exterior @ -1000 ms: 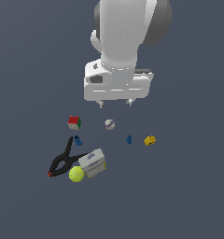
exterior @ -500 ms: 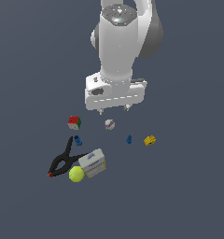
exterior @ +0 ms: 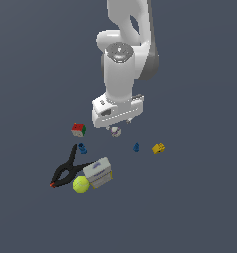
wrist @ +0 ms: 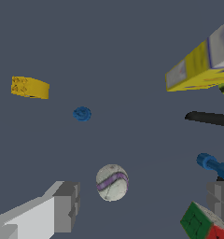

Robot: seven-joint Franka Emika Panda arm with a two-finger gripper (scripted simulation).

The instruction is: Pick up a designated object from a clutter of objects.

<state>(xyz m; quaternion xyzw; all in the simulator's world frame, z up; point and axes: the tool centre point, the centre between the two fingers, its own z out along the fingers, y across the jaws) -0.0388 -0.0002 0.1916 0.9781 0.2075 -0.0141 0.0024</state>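
The designated object, a small grey-white ball with a wavy purple band, lies on the dark floor directly under the hand. My gripper hangs open just above it, nothing between the fingers. In the wrist view the ball sits between the two grey fingers, closer to that one than to the other at the picture's edge; the gripper does not touch it. The clutter of objects lies around it: a red and green cube, a black spring clamp, a tennis ball, a white-grey box.
Two tiny blue pieces and a yellow block lie near the ball. The wrist view shows the yellow block, a blue piece, the box, the clamp's arm and the cube.
The arm has come down steadily, bringing the open gripper from well above the ball to just over it. None of the objects has moved.
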